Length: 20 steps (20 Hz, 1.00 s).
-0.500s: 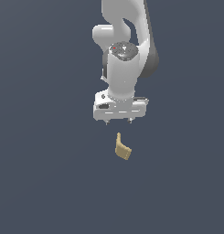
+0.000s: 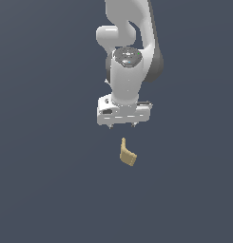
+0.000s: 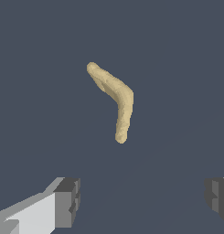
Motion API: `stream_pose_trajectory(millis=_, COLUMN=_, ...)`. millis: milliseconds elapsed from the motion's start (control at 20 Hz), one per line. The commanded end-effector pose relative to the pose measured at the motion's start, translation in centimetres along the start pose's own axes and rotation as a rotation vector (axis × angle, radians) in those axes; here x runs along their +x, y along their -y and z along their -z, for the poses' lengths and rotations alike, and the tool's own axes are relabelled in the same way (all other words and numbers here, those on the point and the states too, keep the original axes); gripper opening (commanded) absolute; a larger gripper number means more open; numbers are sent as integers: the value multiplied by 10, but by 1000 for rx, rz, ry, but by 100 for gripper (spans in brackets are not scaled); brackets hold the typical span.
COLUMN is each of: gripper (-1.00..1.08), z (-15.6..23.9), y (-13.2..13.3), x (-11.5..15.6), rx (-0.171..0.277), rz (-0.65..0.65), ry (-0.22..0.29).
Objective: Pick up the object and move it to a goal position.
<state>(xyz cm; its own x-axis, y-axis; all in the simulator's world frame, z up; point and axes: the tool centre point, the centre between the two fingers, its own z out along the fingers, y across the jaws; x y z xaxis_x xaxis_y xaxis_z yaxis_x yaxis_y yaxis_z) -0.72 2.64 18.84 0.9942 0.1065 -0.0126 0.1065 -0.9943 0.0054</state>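
Tan piece (image 2: 128, 155) lying on plain dark grey floor (image 2: 42, 190), just below centre in exterior view, w/ thin tab sticking up toward the arm and blockier part resting lower, toward exterior view's right. Showing in wrist view (image 3: 114, 100) as a bent, boomerang-like shape, two limbs meeting at a rounded elbow, matte yellowish-brown all over. Sitting free, touching nothing but the floor.

Hovering right above it: white gripper (image 2: 122, 125), clear grey gap showing btwn fingertips and tab, no contact. Pointing straight down, roughly centred over the piece. Standing spread wide apart, released, holding nothing: in wrist view one finger (image 3: 63, 201) showing at one lower corner and the other at opposite edge, w/ the piece lying ahead, btwn their lines but well clear of both pads.

Rising behind and above gripper: white arm (image 2: 130, 42), wrist section vertical, dark joint cap facing camera, upper links running out of frame at top.
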Motion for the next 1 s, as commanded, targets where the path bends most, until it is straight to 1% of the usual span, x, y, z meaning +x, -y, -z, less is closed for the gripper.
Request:
stream_pose_trajectory(millis=0, gripper=100, z=-1, y=0, x=-1, rx=0, rz=2, ry=5)
stream_pose_trajectory(millis=250, gripper=100, z=-2, y=0, x=1, rx=0, rz=14, ry=3)
stream_pose_trajectory(millis=450, gripper=100, z=-5, y=1, x=9, rx=-1, rz=51, ry=2)
stream_pose_trajectory(millis=700, gripper=100, z=-13, y=3, x=23, rx=-2, rz=131, ry=-1)
stream_pose_trajectory(millis=950, gripper=100, z=-25, y=6, x=44, rx=-2, rz=242, ry=-5)
